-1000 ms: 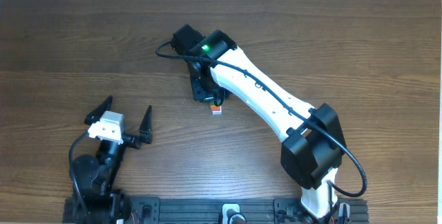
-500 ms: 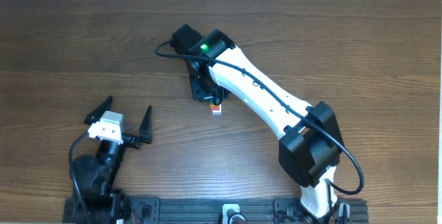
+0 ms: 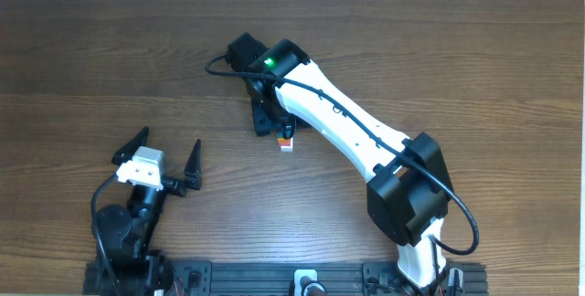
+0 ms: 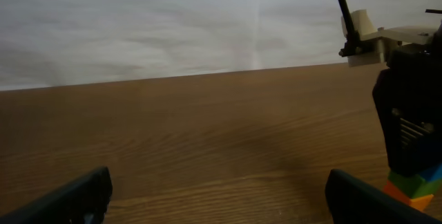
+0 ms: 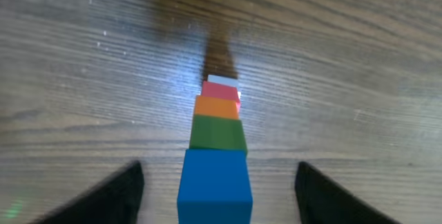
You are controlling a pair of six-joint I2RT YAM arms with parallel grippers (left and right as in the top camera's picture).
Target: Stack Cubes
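We're looking at 1 stack (image 5: 215, 141), standing upright w/ its long axis vertical, pointing straight up off the table (image 3: 475, 77) near ctr. We're counting 5 cubes, 1 per colour, top to bottom: blue (image 5: 215, 179), green (image 5: 218, 133), orange (image 5: 217, 106), red (image 5: 219, 90), white (image 5: 222, 80). Faces are lining up approx square.

R claw (image 5: 219, 172) is hovering directly over the stack, released: fingers are sitting wide apart, 1 on each side of blue w/ a clear gap both sides, touching nothing and holding nothing.

L claw (image 3: 170, 141) is raised well above the table w/ fingers spread wide, also holding nothing. From it, we're placing the stack at approx 3 o'clock, well apart.
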